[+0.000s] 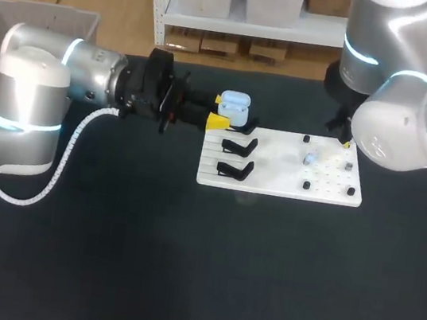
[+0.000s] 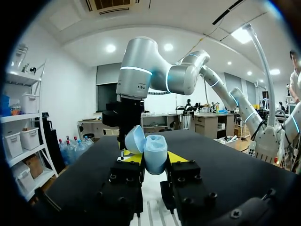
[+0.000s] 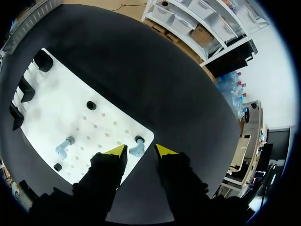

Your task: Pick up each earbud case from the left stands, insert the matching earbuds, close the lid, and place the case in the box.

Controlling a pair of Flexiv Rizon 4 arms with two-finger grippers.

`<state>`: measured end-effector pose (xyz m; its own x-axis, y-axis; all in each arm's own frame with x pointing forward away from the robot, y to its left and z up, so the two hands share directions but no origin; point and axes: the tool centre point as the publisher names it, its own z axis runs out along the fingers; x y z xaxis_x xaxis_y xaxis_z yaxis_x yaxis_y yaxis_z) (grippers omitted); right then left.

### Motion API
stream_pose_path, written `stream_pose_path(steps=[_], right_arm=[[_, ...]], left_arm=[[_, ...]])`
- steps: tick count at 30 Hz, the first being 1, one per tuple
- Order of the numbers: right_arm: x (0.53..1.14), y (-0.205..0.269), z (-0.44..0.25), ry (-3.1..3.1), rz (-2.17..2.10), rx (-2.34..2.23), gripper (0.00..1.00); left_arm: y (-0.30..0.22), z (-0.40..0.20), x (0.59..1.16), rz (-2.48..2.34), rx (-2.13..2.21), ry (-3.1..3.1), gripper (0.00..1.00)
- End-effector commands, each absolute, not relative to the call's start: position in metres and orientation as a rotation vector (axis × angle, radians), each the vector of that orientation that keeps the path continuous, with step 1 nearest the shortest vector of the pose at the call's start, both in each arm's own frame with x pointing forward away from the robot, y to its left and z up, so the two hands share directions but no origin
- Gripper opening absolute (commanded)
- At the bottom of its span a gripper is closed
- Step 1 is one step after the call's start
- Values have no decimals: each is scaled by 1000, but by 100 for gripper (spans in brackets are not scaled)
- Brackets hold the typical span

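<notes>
Looks to me like we're past the very first bit: the case is off its stand, while the other arm lines up on an earbud. The left arm [image 1: 88, 85] comes in low and almost level with the table. The left gripper [image 2: 155, 159] has the pale blue earbud case [image 2: 155, 153] between its yellow tips, lid flipped open. The fingers look pressed against both sides of it, so I'd call that a grip. The case is held up above the far stand on the left end of the white board [image 1: 274, 184], and the two black stands [image 1: 239, 144] next to it hold nothing. The right arm [image 1: 413, 117] hunches over the board's far right corner, pointing pretty much straight down. The right gripper [image 3: 141, 151] has its fingers apart with a pale blue earbud [image 3: 137, 149] between the tips, not pinched as far as I can see. A second earbud [image 3: 63, 148] sits further in on the board. Next up, I reckon the left has to hold the case's open mouth steady. Meanwhile the right closes dead-centre on that tiny bud without flicking it away. The grey crate [image 1: 41, 21] off to the left is presumably the box.
</notes>
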<state>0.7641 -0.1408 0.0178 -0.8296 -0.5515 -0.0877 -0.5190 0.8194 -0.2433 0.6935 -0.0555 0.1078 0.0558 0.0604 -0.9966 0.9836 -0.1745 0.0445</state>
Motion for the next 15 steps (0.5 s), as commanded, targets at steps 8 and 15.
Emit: stream_pose_path(steps=[8,15], right_arm=[[762,-141,13,2836,-371,-817,33],[761,-142,12,2837,-390,-806,30]], left_arm=[[-55,107,693,-1264,1407,1130,0],[-55,107,693,-1264,1407,1130,0]])
